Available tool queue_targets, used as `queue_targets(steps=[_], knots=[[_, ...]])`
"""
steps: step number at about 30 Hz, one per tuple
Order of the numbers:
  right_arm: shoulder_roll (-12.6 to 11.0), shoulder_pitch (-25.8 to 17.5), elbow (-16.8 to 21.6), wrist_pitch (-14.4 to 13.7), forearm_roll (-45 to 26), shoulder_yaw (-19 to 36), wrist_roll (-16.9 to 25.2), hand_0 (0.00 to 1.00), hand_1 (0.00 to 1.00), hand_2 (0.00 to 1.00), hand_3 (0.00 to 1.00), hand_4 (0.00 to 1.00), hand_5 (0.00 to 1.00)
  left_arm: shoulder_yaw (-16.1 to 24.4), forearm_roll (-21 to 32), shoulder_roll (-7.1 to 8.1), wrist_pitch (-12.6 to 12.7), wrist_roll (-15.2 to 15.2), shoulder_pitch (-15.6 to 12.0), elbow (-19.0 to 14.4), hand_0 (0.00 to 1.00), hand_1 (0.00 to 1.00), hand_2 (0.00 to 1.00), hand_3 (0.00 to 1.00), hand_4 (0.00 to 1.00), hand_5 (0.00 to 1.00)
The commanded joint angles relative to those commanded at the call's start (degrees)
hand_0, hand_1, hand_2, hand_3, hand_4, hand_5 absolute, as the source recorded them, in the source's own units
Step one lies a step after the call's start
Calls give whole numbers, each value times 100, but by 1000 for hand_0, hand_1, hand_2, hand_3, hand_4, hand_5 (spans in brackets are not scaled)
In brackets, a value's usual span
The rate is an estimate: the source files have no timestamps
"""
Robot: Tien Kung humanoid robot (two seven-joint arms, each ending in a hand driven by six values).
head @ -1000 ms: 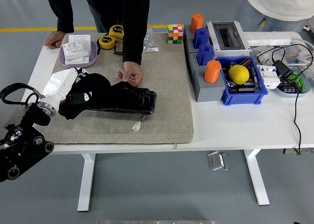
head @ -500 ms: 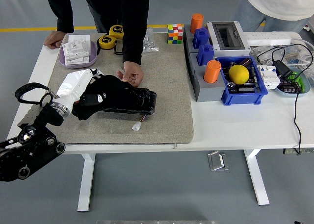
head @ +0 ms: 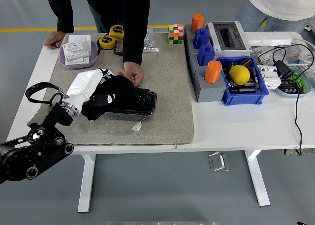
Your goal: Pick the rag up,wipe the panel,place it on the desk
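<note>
Rag (head: 115, 89), black, lies bunched on the dark panel (head: 140, 101) left of centre, gripped by the left hand (head: 101, 98) fingers; a person's hand (head: 133, 76) steadies the panel.

One camera looks down from high on the robot's side, facing forward. It takes in the whole white table (head: 231, 131), near edge lowest, from well back.
</note>
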State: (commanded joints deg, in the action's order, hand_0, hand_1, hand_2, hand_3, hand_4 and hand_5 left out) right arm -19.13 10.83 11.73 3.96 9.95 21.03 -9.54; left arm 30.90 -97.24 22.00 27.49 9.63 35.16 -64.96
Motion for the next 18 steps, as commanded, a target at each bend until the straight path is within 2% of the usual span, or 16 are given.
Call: queue_targets(steps=[18], knots=[[-59,47,-5,10,-16,-61,-10,791,691,720,661,998,503,-437,19,-232,2,16,265,-1,324,179,551,552,471,2]])
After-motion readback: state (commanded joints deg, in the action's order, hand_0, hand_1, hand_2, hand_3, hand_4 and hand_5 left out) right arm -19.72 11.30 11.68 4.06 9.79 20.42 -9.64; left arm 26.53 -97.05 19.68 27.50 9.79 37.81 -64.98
